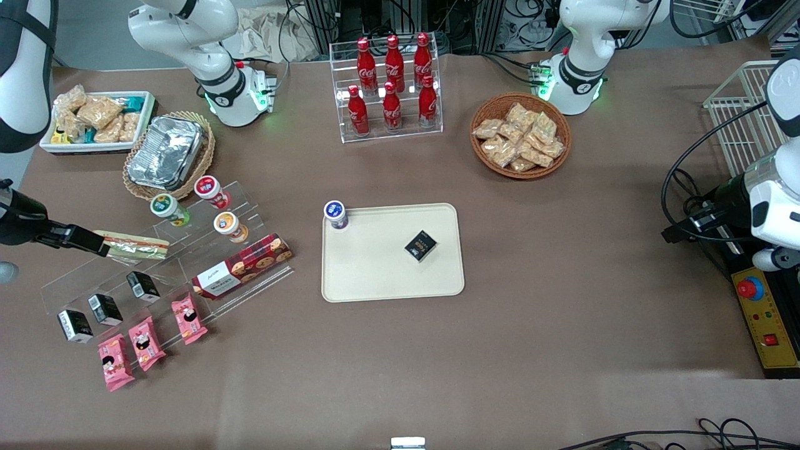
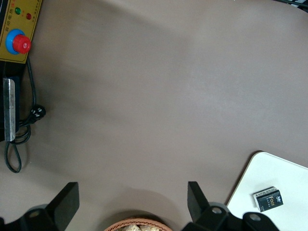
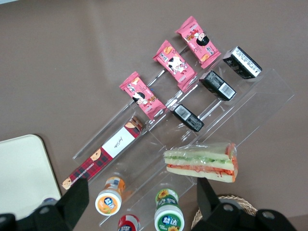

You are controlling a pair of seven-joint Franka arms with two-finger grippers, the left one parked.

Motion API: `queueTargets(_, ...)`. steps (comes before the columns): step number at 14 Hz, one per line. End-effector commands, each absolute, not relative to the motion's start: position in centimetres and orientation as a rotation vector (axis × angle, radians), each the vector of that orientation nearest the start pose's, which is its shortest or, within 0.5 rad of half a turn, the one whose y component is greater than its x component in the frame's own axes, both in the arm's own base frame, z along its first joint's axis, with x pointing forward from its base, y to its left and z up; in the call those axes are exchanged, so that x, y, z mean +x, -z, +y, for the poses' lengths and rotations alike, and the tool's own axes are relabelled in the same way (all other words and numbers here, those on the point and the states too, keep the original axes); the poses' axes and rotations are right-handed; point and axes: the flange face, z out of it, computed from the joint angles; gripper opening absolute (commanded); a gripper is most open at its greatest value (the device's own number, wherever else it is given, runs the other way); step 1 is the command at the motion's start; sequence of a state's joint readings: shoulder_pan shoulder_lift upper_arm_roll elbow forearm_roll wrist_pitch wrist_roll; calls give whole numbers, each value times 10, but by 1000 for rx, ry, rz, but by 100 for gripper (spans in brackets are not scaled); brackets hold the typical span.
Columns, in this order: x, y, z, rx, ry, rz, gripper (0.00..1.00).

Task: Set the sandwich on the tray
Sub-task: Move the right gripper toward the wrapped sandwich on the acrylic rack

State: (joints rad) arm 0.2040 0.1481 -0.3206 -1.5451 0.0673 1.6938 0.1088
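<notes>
The sandwich (image 1: 134, 245) is a clear-wrapped wedge with green and orange filling, lying on the top step of a clear acrylic stand (image 1: 169, 275). In the right wrist view the sandwich (image 3: 202, 163) lies just ahead of one fingertip, not between the fingers. My right gripper (image 1: 103, 245) hovers at the sandwich's end toward the working arm's side of the table. It is open and holds nothing; its wide-spread gripper fingers (image 3: 142, 202) frame the small bottles below. The cream tray (image 1: 375, 275) lies mid-table, and its corner (image 3: 19, 173) also shows in the wrist view.
A blue-capped bottle (image 1: 335, 214) and a small black box (image 1: 420, 245) sit on the tray. The stand also holds three capped bottles (image 1: 226, 226), a plaid cookie box (image 1: 242, 266), black boxes and pink packets. A foil container (image 1: 165, 153) in a basket is close by.
</notes>
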Motion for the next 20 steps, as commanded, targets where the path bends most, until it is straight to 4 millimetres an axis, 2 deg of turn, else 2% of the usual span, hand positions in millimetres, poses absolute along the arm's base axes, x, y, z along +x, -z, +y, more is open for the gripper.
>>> queueTargets(1, 601, -566, -56, -3074, -8, 345, 100)
queueTargets(8, 599, -567, -53, -3073, -30, 342, 100)
queueTargets(12, 592, -567, -63, -3054, -51, 442, 100)
queueTargets(14, 590, -568, -76, -3046, -50, 493, 100)
queueTargets(20, 588, -562, -84, -3111, -111, 557, 100)
